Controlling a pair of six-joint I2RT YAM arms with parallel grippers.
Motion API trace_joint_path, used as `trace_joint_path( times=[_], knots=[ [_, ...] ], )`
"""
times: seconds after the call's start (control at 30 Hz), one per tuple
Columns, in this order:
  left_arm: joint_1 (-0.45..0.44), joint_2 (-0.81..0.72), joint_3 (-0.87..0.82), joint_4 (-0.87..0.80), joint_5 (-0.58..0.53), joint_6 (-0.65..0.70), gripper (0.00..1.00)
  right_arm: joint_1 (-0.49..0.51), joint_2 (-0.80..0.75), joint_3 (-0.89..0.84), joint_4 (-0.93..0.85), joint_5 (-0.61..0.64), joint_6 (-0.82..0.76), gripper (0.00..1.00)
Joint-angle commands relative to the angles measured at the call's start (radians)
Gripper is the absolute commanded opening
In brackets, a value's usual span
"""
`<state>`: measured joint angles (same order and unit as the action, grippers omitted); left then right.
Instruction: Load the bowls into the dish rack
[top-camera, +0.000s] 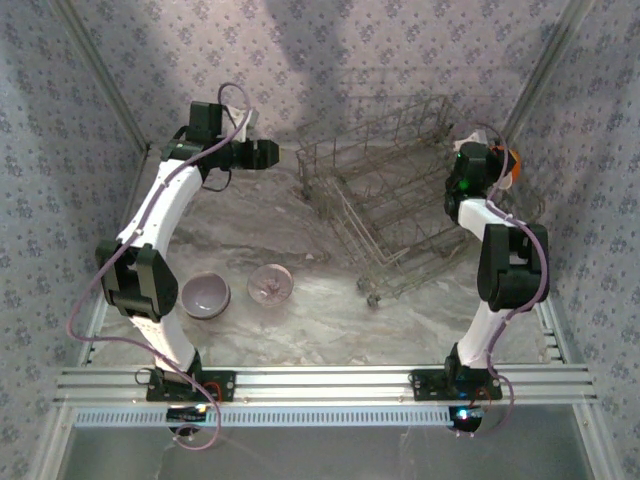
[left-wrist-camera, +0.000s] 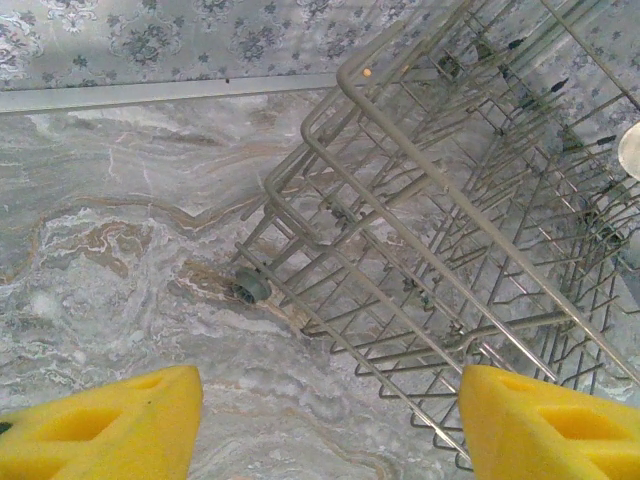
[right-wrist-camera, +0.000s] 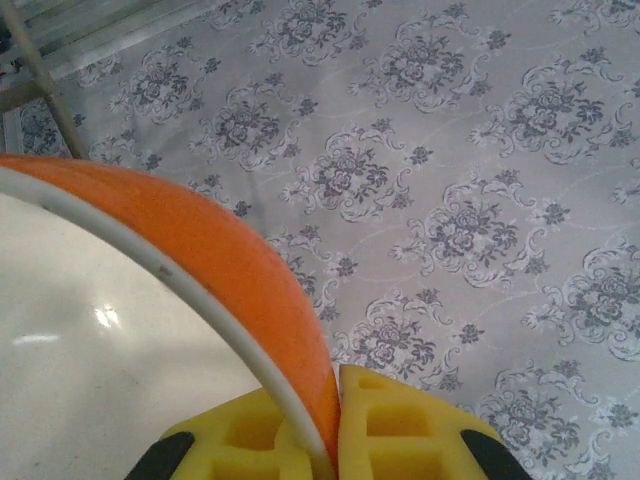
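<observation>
Right gripper (right-wrist-camera: 335, 420) is closed on the rim of a round orange bowl (right-wrist-camera: 200, 250) with a white inside, raised at the far right edge of the marble-patterned worktop (top-camera: 320, 335), beside the large grey wire dish rack (top-camera: 385, 190). Left gripper (left-wrist-camera: 325, 430) stands open and empty by the rack's left end. A lavender-grey round bowl (top-camera: 205, 296) and a pink round bowl (top-camera: 270, 284) sit towards the near left corner.

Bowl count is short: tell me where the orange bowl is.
The orange bowl is pinched by its rim in the right tool, held at the top view's far right, beside the dish rack's right end.
</observation>
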<state>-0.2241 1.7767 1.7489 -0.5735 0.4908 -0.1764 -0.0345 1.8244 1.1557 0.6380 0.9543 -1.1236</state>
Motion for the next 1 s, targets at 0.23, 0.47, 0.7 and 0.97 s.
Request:
trace_joint_path(
  times=[0.23,0.47,0.7,0.97],
  knots=[
    [0.006,-0.015,0.004,0.031,0.04,-0.008,0.69,-0.014,0.046,0.025,0.1,0.031,-0.087,0.0],
    [0.006,-0.005,0.015,0.037,0.049,-0.011,0.69,-0.016,0.063,-0.009,0.16,0.013,-0.147,0.0],
    [0.006,-0.003,0.014,0.035,0.051,-0.009,0.69,-0.017,0.044,-0.061,0.178,-0.012,-0.152,0.0],
    [0.006,-0.009,0.018,0.034,0.062,-0.014,0.69,0.004,0.044,-0.081,0.166,0.008,-0.13,0.0]
  ],
)
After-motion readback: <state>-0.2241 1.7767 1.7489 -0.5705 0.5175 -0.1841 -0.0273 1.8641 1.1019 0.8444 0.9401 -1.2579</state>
